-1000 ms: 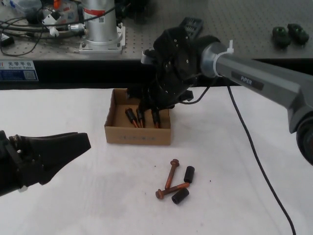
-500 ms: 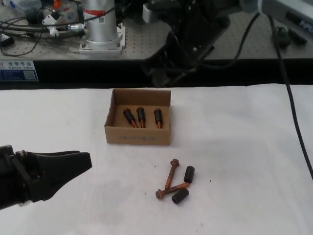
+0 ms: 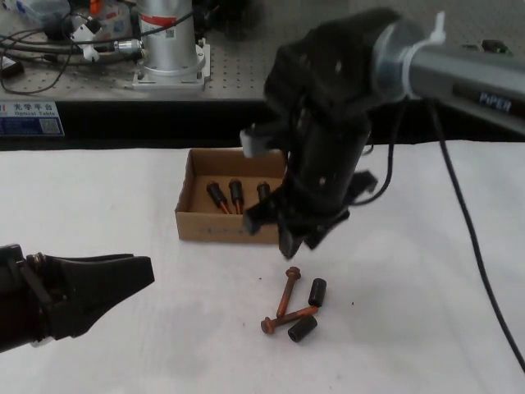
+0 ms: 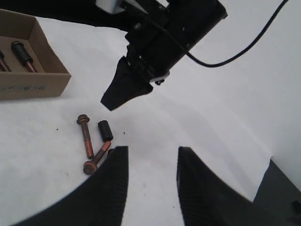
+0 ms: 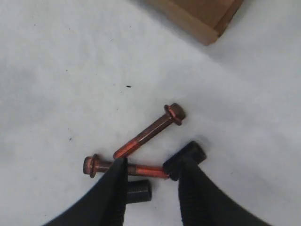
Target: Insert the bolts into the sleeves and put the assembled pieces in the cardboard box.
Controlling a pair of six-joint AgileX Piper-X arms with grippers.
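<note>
The cardboard box (image 3: 197, 223) holds three bolts fitted in black sleeves (image 3: 236, 194). In front of it on the white cloth lie two copper bolts (image 3: 288, 294) (image 5: 149, 132), one across the other (image 5: 128, 167), beside two loose black sleeves (image 3: 317, 292) (image 3: 302, 328). My right gripper (image 3: 300, 241) hangs open just above them, by the box's front right corner. In the right wrist view its fingertips (image 5: 150, 186) bracket the lower bolt between both sleeves (image 5: 188, 157) (image 5: 139, 191). My left gripper (image 4: 149, 174) is open and empty, high at the near left (image 3: 139, 275).
A metal optical table with a silver cylinder (image 3: 168, 37), cables and small black parts runs along the back edge. White cloth (image 3: 426, 312) covers the bench, with free room to the right of the loose parts and to the left of the box.
The right arm rose out of the box, where it left three assembled pieces, then came forward and down over the loose bolts. The left arm barely moved.
</note>
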